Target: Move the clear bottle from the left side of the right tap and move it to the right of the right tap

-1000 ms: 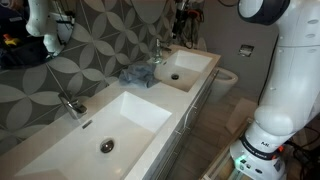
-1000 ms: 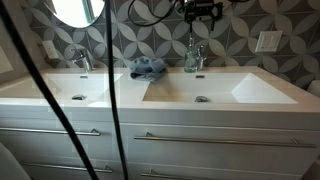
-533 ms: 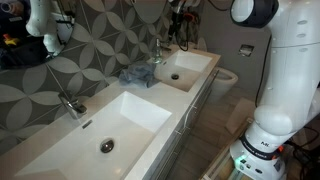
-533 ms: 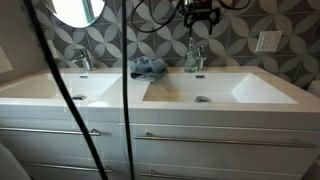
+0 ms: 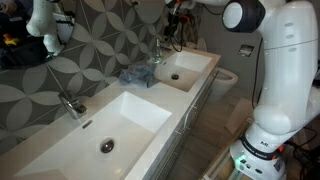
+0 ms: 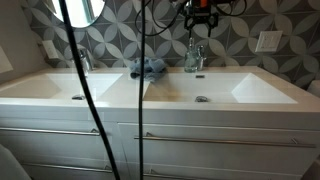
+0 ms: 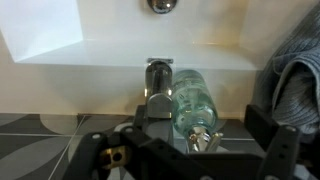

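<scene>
The clear bottle [image 6: 197, 54] stands upright on the white counter, touching or just beside the right tap [image 6: 188, 63]. In the wrist view the bottle [image 7: 192, 98] lies next to the chrome tap [image 7: 160, 84], its cap pointing at the camera. My gripper [image 6: 200, 20] hangs directly above the bottle, open and empty, with its black fingers [image 7: 182, 142] spread wide on either side of the bottle top. In an exterior view the gripper [image 5: 177, 17] is high at the tiled wall above the tap [image 5: 157, 55].
A crumpled blue cloth [image 6: 148, 68] lies on the counter between the two basins, also seen in the wrist view [image 7: 298, 85]. The left tap [image 6: 82, 60], a round mirror [image 6: 78, 9] and a wall socket [image 6: 266, 41] line the wall. A toilet [image 5: 225, 80] stands beyond the counter.
The arm's upper links have swung toward the wall and the cable has moved across the view. The gripper stays above the bottle, slightly lower. The bottle has not moved.
</scene>
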